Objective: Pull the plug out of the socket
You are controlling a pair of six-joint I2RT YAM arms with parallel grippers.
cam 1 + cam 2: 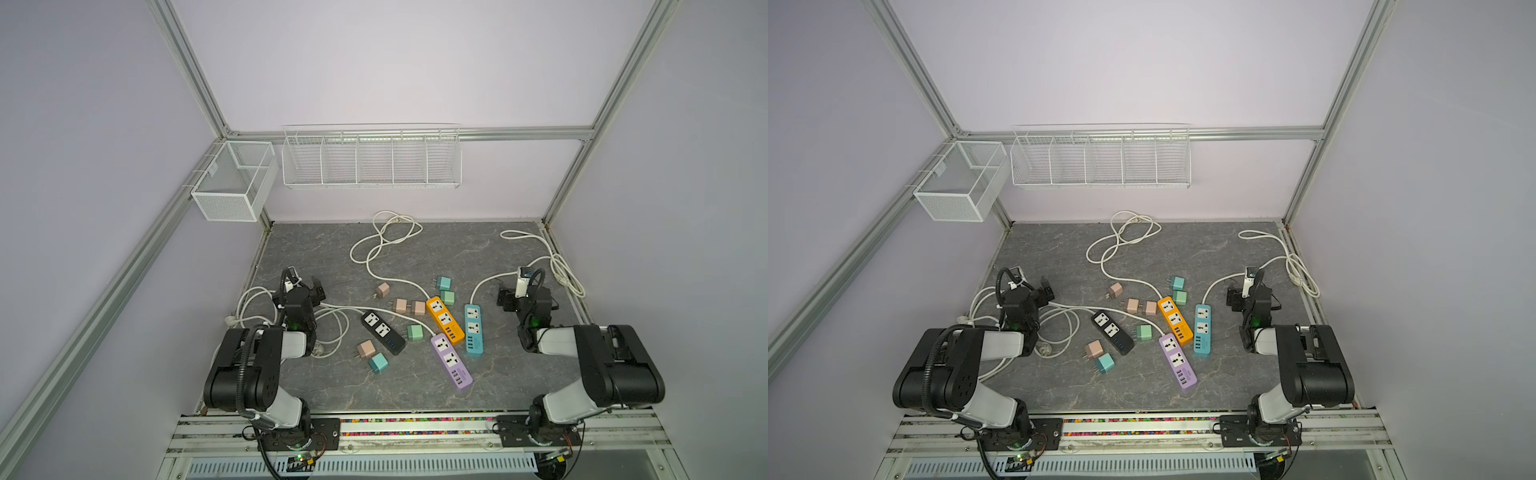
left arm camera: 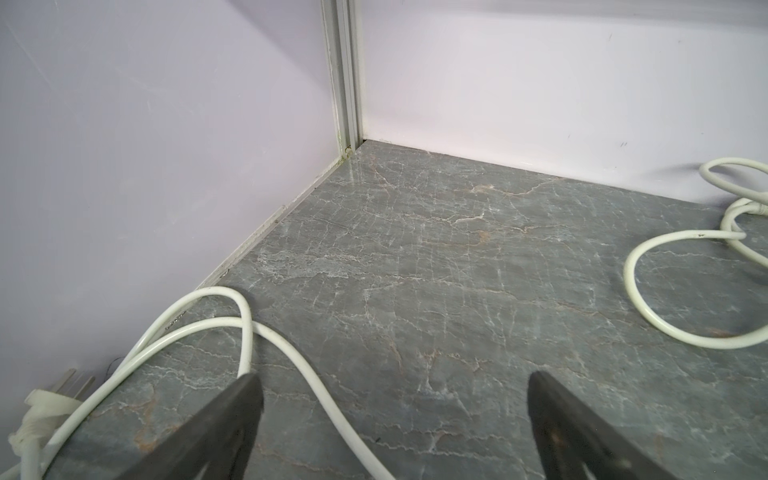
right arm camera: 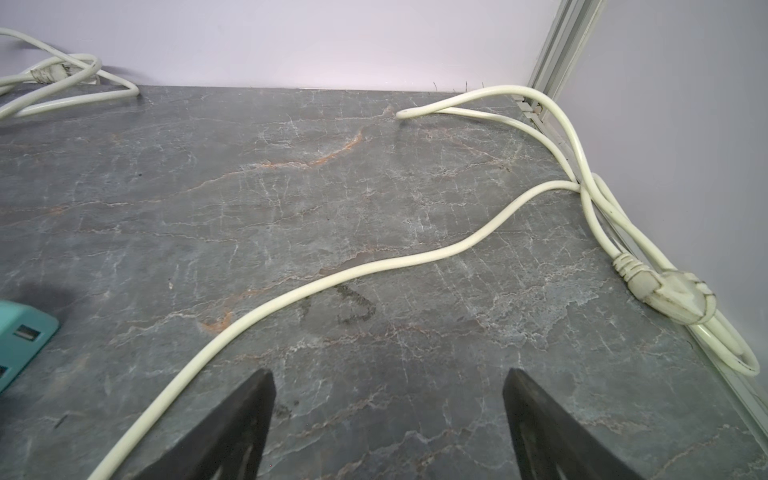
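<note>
Spread wide and gripping nothing, the left pincer hangs near the surface's left edge beside white cords. The right pincer, equally spread, hangs near the right edge over another cord.

Small plugs lie loose mid-surface. A green plug sits between the black strip and the purple strip. A teal plug lies just behind the orange strip, and a pink plug lies toward the front. The blue strip lies beside the orange one. Wire baskets hang on the back wall.
</note>
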